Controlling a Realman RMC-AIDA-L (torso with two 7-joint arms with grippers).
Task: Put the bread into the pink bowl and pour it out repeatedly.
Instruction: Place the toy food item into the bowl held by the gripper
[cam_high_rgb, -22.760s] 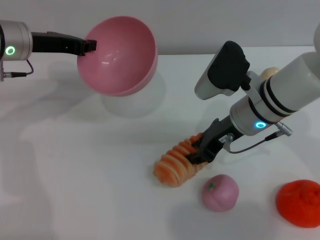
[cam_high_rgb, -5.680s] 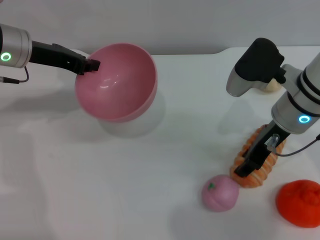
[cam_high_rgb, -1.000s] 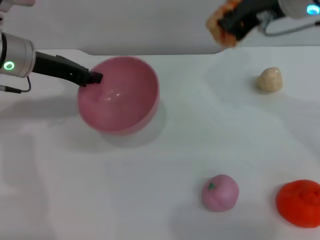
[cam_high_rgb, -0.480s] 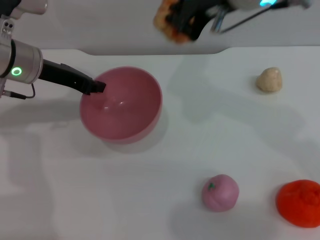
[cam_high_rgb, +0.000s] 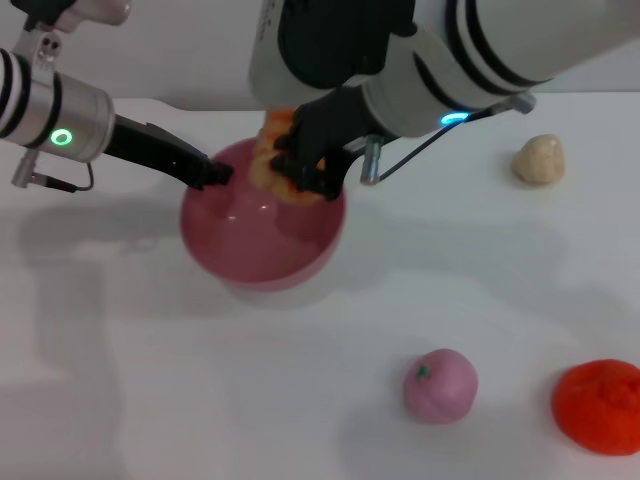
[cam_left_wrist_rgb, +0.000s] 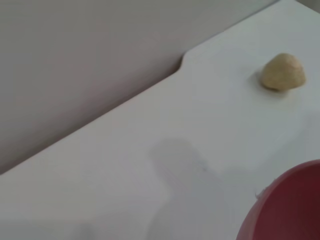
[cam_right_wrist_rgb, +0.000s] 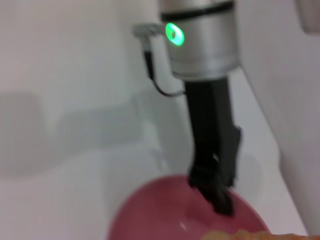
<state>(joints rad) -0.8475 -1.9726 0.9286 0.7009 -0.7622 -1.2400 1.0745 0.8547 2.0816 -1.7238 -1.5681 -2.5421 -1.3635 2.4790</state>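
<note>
Gripping the orange-and-cream ridged toy bread (cam_high_rgb: 275, 160), the right gripper (cam_high_rgb: 305, 165) holds its black fingers closed around the loaf, which hangs just inside the far rim of the round glossy pink plastic bowl (cam_high_rgb: 262, 235), above the bowl's floor. The bread is partly hidden by those fingers and by the bulky white-and-black right arm (cam_high_rgb: 440, 60) reaching across from the far right, so only its striped edge shows; a sliver of it (cam_right_wrist_rgb: 240, 234) also peeks into the right wrist view. Opposite the loaf, the left gripper (cam_high_rgb: 212, 174) pinches the bowl's rim with narrow black fingers (cam_right_wrist_rgb: 216, 192), one inside the wall and one outside. The bowl is held above the white table (cam_high_rgb: 150, 380) and holds nothing else that can be seen. Well away from both grippers lie a small beige rounded lump (cam_high_rgb: 539, 158), a pink peach-like ball with green stem (cam_high_rgb: 440, 385) and an orange bumpy fruit (cam_high_rgb: 600, 405) at the near right edge.
</note>
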